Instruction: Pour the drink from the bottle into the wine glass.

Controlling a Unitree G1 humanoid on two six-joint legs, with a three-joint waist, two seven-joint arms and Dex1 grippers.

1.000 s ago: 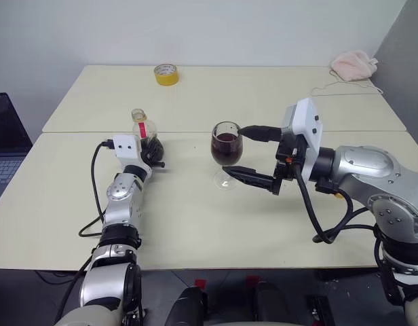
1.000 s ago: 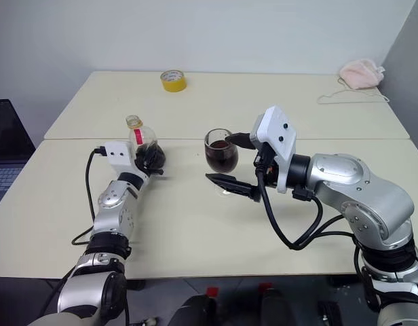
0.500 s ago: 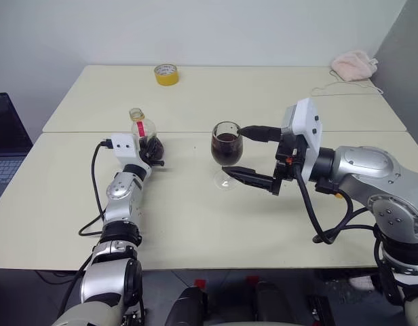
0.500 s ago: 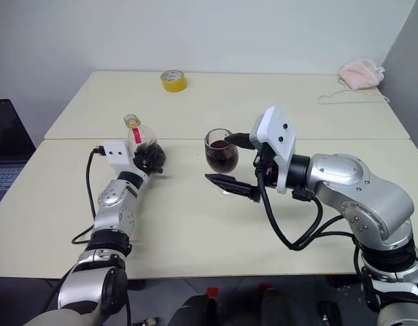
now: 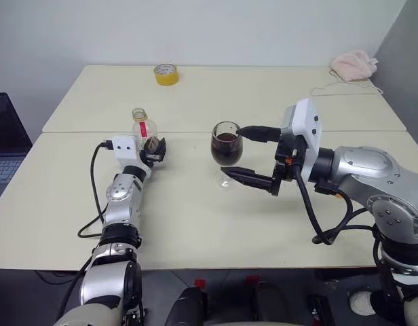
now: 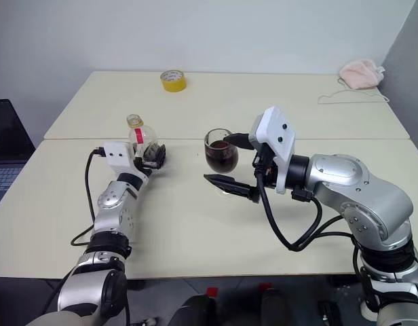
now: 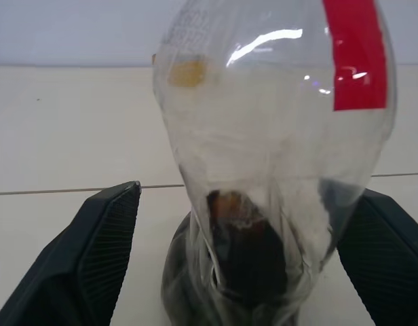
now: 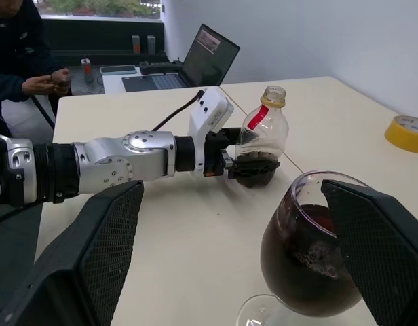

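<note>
The bottle point(image 5: 142, 128) stands upright on the table with its mouth open and a red label strip. Only a little dark drink point(image 7: 246, 265) is left in its bottom. My left gripper point(image 5: 153, 148) is open around the bottle's lower body, with a finger point(image 7: 93, 251) clear of it on each side. The wine glass point(image 5: 226, 146) stands right of the bottle, its bowl holding dark drink point(image 8: 304, 272). My right gripper point(image 5: 232, 151) is open and reaches in from the right. One finger is by the rim and the other is low by the stem.
A yellow tape roll point(image 5: 166, 74) sits at the table's far side, and a pink cloth point(image 5: 353, 64) with a thin cord lies at the far right corner. A laptop point(image 5: 5, 136) is off the left edge. A seated person point(image 8: 19, 54) is off to the left of the table.
My left gripper was shut on the bottle and has opened, letting it go. The bottle stays standing in place. My right arm and the glass have not moved.
</note>
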